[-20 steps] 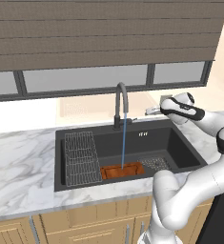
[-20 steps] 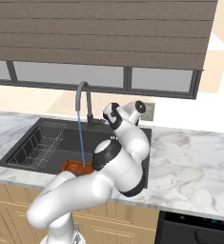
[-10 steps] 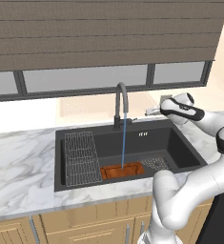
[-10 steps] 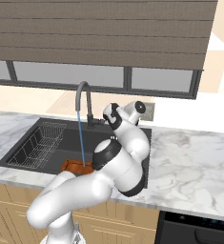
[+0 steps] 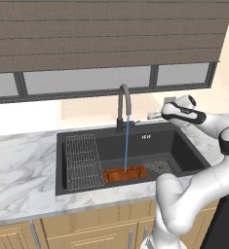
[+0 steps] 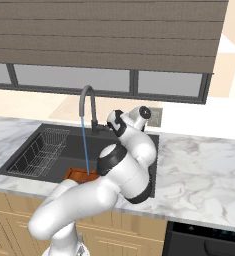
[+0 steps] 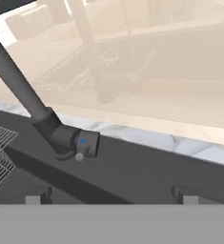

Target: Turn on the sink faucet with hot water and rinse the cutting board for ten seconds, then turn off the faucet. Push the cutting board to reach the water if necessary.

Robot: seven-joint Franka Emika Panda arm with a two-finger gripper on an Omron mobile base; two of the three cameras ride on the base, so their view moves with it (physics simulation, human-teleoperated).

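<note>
Sink faucet (image 5: 124,104) is standing upright at the back rim of the sink (image 5: 184,146), dark grey gooseneck, spout arching forward over the basin; its base with side lever (image 7: 80,145) is showing close in the hand view. Water (image 5: 126,146) is running as 1 thin straight light-blue stream, landing on the cutting board (image 5: 125,173). Board is lying flat on the sink floor near the front wall, reddish-brown, rectangular, long side running left-right. Sink is matte charcoal-black, set into marble.

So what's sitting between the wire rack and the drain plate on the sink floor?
The cutting board lies between the wire rack and the drain plate in the left base view, with the water falling onto it.
</note>
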